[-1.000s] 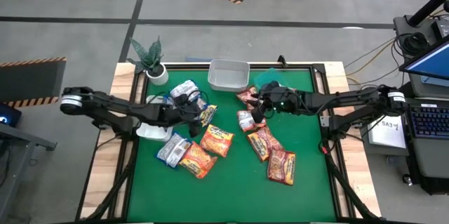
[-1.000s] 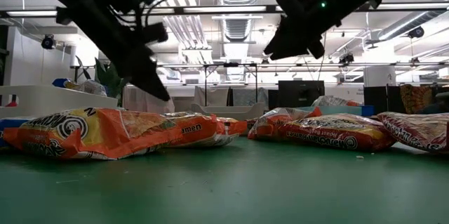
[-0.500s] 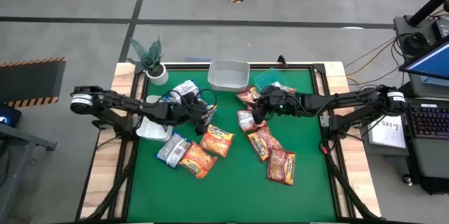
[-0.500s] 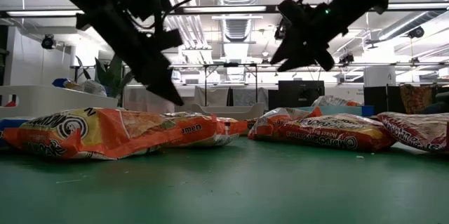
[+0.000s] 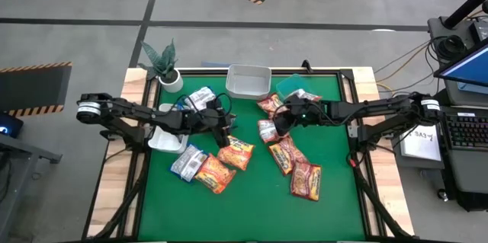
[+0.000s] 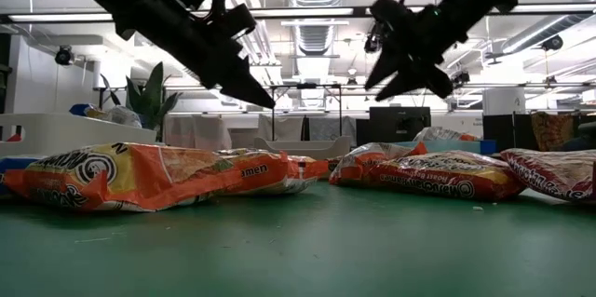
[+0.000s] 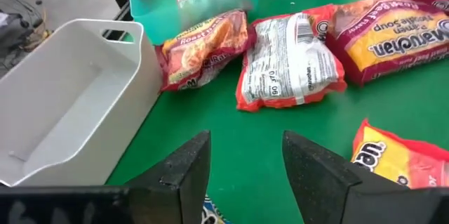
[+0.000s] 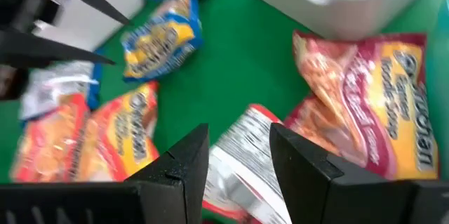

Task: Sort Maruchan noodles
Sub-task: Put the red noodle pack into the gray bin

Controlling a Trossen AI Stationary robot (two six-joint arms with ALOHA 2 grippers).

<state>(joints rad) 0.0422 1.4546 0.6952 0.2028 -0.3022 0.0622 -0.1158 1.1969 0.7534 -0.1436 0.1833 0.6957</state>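
My left gripper (image 5: 222, 130) hangs spread and empty above the mat centre; my right gripper (image 5: 279, 123) hangs at its 3 o'clock, jaws parted, holding nothing. The Maruchan noodles (image 5: 235, 154) lie scattered on nearly all sides below. I judge the packets light, crinkly, slippery and brittle inside: pinch across a short edge, gently.

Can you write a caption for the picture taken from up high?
Two robot arms hover their open grippers, left gripper and right gripper, over scattered noodle packets on a green table.
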